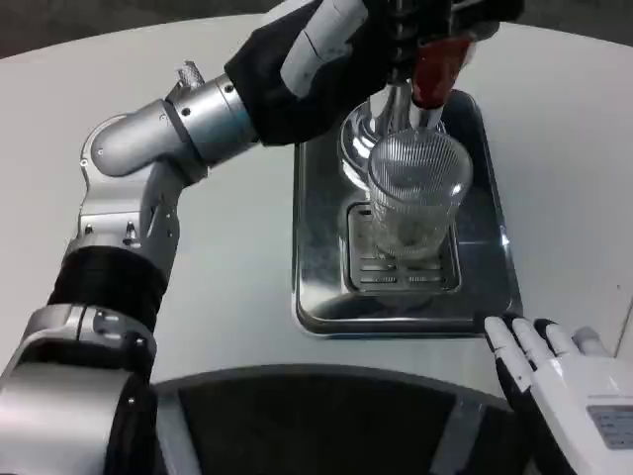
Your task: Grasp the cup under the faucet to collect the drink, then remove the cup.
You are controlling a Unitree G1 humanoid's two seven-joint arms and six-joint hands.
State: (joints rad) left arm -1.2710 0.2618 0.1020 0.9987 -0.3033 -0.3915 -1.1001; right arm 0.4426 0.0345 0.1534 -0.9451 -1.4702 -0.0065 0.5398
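We cannot make out the fingers of our left hand: it reaches to the top edge of the picture, dark against the dispenser head, and whether it grips anything there we cannot tell. The faucet itself is cut off above; only its red tap handle and a polished chrome pillar with a rounded base show. Directly below the red handle stands the clear, finely ribbed glass cup, upright on the slotted drain grate set into the shiny rectangular steel drip tray. How much liquid the cup holds is hard to judge through the ribbing. Our left forearm is smooth silver metal with a black fabric sleeve near the wrist. Our right hand lies at the lower right corner, partly cut off by the frame, white-backed with black-and-white fingers spread and holding nothing, its fingertips just beside the tray's near rim. The tabletop is plain matte white with a curved near edge, dark floor beneath.
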